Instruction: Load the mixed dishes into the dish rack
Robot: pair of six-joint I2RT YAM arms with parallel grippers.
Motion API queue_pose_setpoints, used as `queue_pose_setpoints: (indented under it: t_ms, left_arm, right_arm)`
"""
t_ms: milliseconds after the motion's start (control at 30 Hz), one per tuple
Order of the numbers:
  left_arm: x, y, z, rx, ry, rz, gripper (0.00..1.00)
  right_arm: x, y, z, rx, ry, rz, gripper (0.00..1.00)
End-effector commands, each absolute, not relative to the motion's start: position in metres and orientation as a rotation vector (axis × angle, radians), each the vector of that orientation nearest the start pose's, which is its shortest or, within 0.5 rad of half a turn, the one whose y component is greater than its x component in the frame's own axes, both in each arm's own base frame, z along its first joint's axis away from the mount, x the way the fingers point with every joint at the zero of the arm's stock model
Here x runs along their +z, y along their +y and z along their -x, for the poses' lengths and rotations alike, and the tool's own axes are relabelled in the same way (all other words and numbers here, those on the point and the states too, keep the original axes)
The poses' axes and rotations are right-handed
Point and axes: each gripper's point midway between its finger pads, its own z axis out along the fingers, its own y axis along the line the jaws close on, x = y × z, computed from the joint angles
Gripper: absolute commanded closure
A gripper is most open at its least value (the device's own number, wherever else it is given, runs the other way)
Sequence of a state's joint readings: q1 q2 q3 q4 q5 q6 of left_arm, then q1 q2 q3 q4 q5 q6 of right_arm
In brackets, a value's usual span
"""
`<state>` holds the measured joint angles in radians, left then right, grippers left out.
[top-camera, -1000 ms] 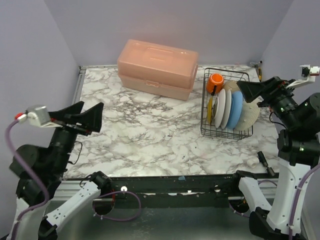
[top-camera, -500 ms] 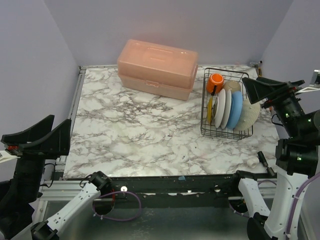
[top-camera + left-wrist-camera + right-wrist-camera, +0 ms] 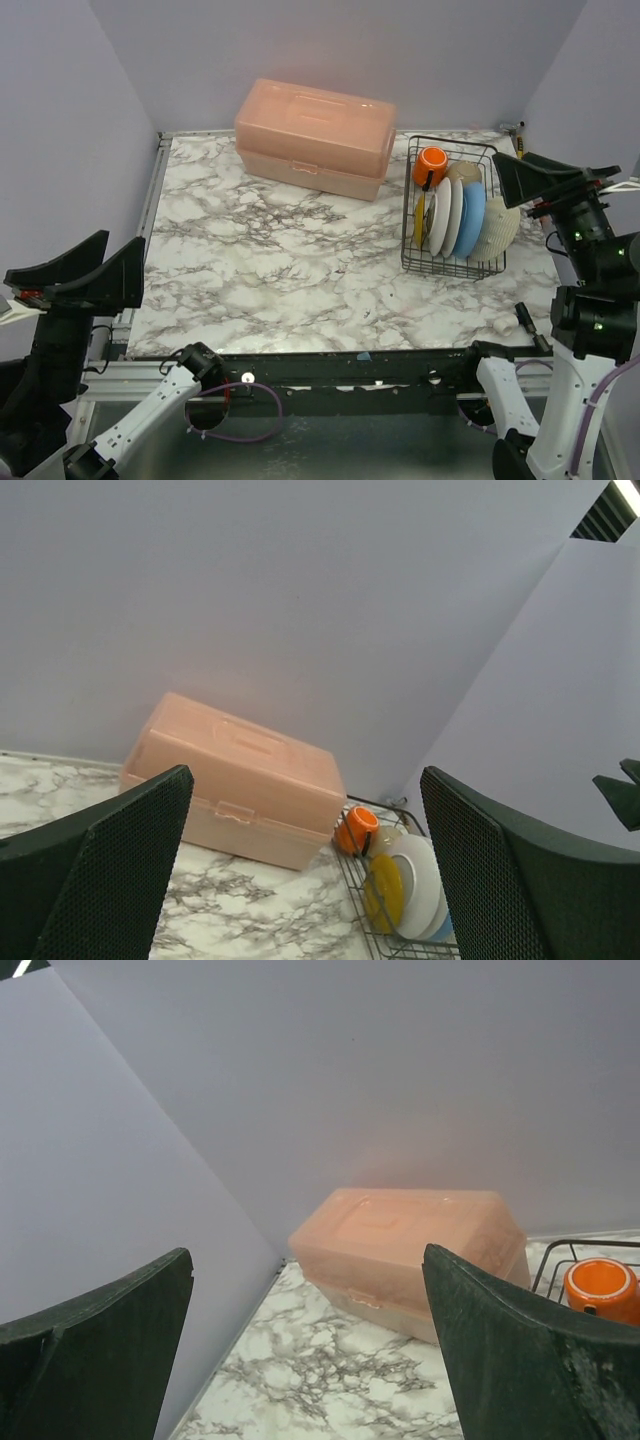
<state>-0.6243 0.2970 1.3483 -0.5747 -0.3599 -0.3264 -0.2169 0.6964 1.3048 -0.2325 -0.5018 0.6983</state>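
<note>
The right gripper (image 3: pixel 306 1258) hung with its fingers spread wide and nothing between them, just off the right side of the dish rack (image 3: pixel 452 266). The left gripper (image 3: pixel 305 780) was just as widely spread and empty, well to the left of the rack, past the near-left edge of the marble worktop (image 3: pixel 280 260). Inside the rack, the orange mug (image 3: pixel 431 163) sat at the far-left corner, and the yellow plate (image 3: pixel 420 218), white plates (image 3: pixel 441 215) and blue plate (image 3: pixel 472 218) stood on edge in a row, with the cream-white bowl (image 3: pixel 497 238) leaning at the right end; the pink box (image 3: pixel 315 138) lay to the rack's far left.
</note>
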Motion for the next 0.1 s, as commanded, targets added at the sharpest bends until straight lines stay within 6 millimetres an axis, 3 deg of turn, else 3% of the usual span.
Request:
queue_pose_setpoints:
  t_ms: [0,67]
  left_arm:
    - [0.5024,0.0008,-0.0914,-0.605,1.156,0.157,0.04]
    - [0.5037,0.0002,-0.0928,-0.601,1.152,0.155,0.04]
  right_arm:
    - [0.5299,0.0574,-0.2128,0.681,1.268,-0.155,0.0]
    - [0.5284,0.0561,-0.2117,0.665,1.286,-0.162,0.0]
